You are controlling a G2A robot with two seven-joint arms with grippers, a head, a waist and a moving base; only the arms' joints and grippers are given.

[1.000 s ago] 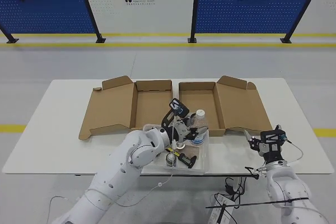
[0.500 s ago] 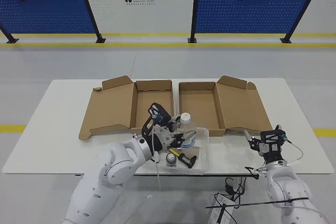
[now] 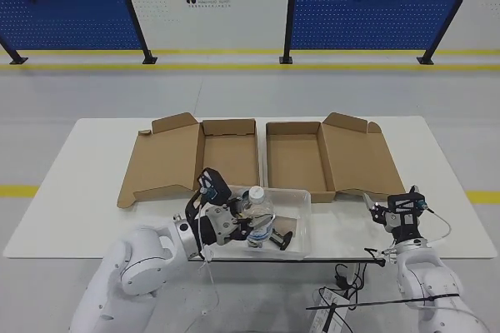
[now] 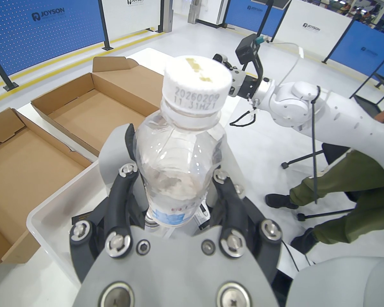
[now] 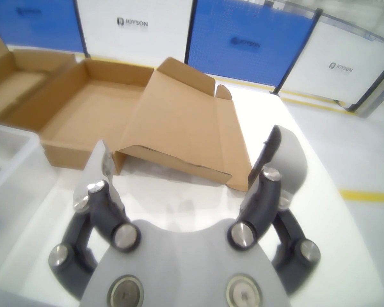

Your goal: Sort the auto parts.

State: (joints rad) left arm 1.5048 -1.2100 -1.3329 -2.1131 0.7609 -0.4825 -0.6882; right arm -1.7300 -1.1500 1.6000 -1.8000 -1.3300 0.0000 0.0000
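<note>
My left gripper point(image 3: 248, 218) is shut on a clear plastic bottle point(image 4: 179, 148) with a white cap, held above the left part of the clear plastic bin point(image 3: 302, 200). The same bottle point(image 3: 257, 200) is upright, cap up. Small dark and yellow parts point(image 3: 271, 237) lie in the bin. My right gripper point(image 3: 389, 208) stands open near the front right of the table with nothing between its fingers point(image 5: 275, 148). Two open cardboard boxes sit behind the bin, the left box point(image 3: 229, 158) and the right box point(image 3: 296, 158).
The right box's flap point(image 5: 185, 135) lies flat just beyond my right gripper. Blue and white panels point(image 3: 367, 21) stand across the floor beyond the table. A person's legs point(image 4: 345, 190) show at the table's front side.
My left gripper, with the bottle in it, has moved left and toward the table's front edge, from over the bin's far middle to its left part. The right arm has not moved.
</note>
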